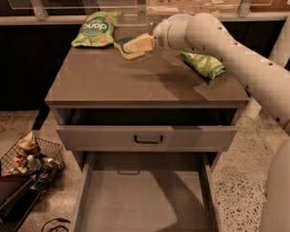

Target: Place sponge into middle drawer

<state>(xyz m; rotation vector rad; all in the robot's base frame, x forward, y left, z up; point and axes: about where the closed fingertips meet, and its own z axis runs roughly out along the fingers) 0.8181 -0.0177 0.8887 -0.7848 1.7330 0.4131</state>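
Note:
The sponge, dark green on top with a pale yellow edge, lies flat at the back of the cabinet top, left of centre. My gripper reaches in from the right on the white arm and is right at the sponge's right end, covering part of it. The middle drawer is pulled wide out at the bottom of the view. Its flat grey floor is bare.
A green snack bag lies at the back left of the top and another at the right. A grey drawer front with a dark bar handle stands slightly out above the open drawer. A wire basket sits on the floor at left.

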